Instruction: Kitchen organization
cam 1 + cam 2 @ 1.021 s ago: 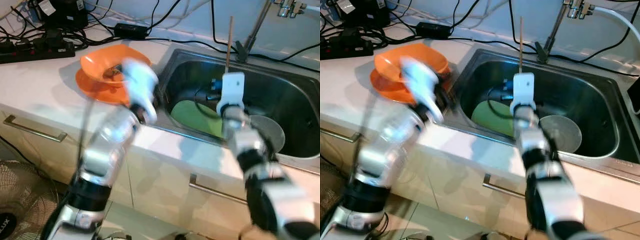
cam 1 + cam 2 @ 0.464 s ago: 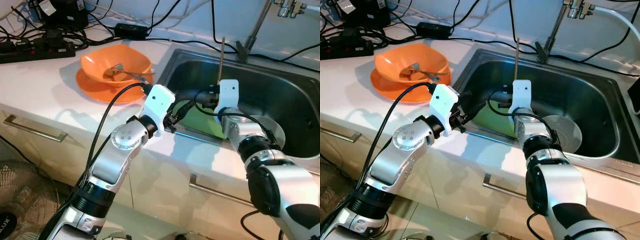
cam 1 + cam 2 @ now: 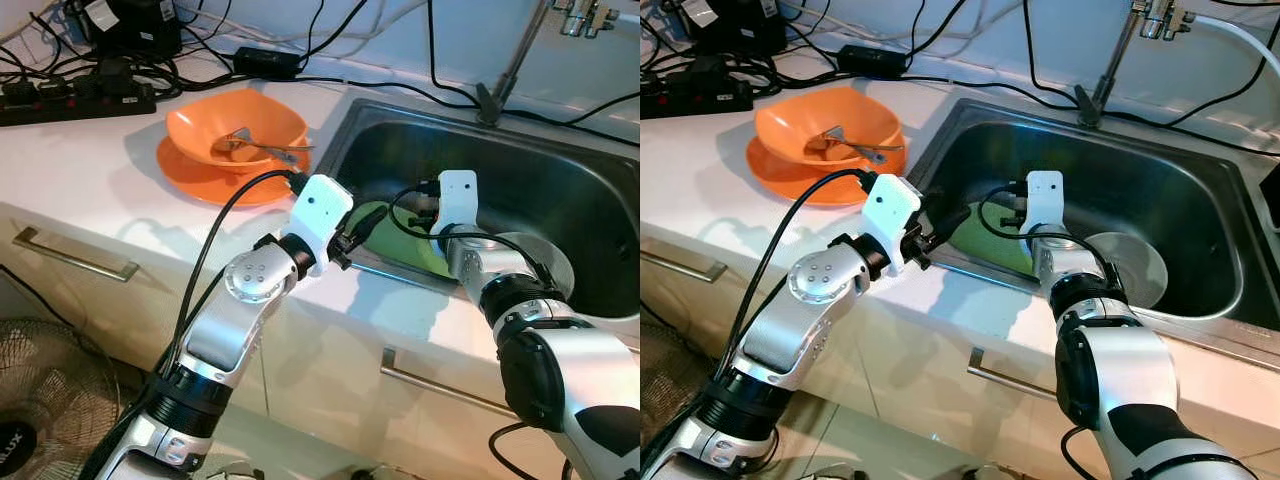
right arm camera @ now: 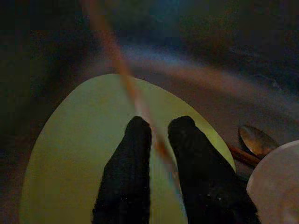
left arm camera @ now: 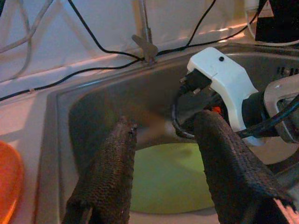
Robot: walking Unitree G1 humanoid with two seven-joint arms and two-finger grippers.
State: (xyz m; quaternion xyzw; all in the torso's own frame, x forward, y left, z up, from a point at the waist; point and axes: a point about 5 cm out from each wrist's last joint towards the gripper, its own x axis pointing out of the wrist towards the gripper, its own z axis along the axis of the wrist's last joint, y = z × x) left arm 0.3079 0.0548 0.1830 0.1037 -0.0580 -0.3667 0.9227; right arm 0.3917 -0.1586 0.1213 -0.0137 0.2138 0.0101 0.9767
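Inside the stainless steel sink (image 3: 1200, 200), the right gripper (image 4: 159, 135) hangs just above the flat lime-green plate (image 4: 84, 154), its fingers nearly together on a thin wooden chopstick (image 4: 122, 74) that runs lengthwise between them and out past the tips. The left gripper (image 5: 163, 140), jaws apart and empty, waits at the sink's near-left rim, pointing at that plate; the right is nearer.

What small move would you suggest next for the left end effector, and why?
Probably ease the left end effector down toward the green plate's near rim: its fingers stand open, aimed into the sink at that plate, while the right end effector hovers over the plate's middle with a blurred chopstick.
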